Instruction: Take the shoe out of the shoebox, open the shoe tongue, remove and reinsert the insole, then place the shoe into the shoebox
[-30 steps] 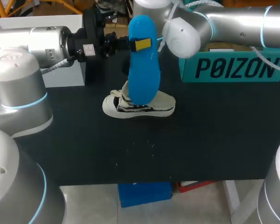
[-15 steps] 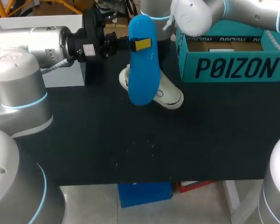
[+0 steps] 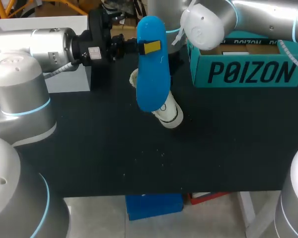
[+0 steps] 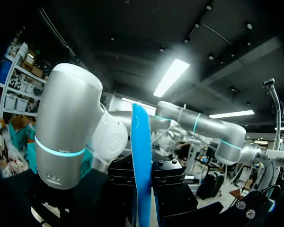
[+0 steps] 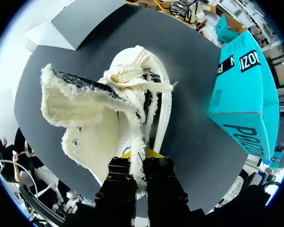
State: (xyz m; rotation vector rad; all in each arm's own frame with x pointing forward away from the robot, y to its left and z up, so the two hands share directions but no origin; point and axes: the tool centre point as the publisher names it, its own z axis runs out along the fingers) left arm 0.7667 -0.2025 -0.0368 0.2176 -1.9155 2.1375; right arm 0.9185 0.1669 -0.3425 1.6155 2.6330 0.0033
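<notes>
My left gripper [image 3: 151, 47] is shut on the upper end of a blue insole [image 3: 153, 74], which hangs upright above the table's back. In the left wrist view the insole [image 4: 142, 156] stands edge-on between the fingers of that gripper [image 4: 142, 182]. Behind it is a cream canvas shoe [image 3: 169, 113]; only its heel and a bit of its toe show. My right gripper [image 5: 138, 160] is shut on the frayed rim of the shoe [image 5: 104, 118], whose tongue is spread open. The teal shoebox [image 3: 248, 69] stands open at the back right.
A white box [image 3: 64, 74] sits at the back left behind my left arm. The black table top [image 3: 139, 158] stretches toward the front edge. My right arm's elbow [image 3: 203, 25] hangs over the shoebox's left end.
My right arm has swung the shoe round: it lay side-on with the toe to the left, and now the heel points toward the front. The left arm and insole have kept still.
</notes>
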